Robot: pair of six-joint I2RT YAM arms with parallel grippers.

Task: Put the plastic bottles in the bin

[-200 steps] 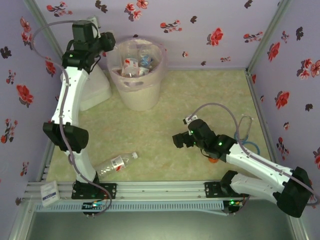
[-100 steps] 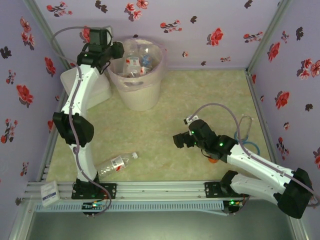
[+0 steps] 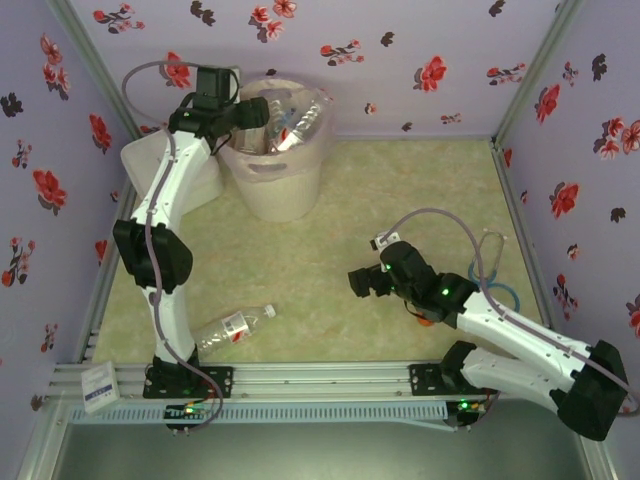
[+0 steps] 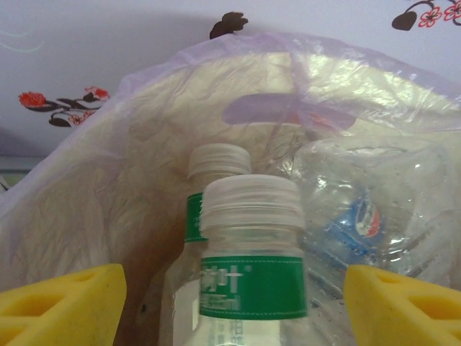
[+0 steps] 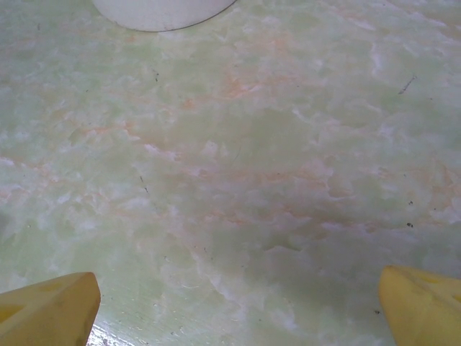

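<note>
A crumpled bottle (image 4: 389, 187) just right of the green-labelled bottle (image 4: 251, 216) is displaying a round red, white and blue emblem (image 4: 366, 220); the green label's white print is showing too blurred to read.

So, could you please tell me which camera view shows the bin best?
Top external: the whole bin shows, rim to base. Left wrist gives its liner and bottles close up; right wrist catches a pale curved edge, probably its base.
</note>
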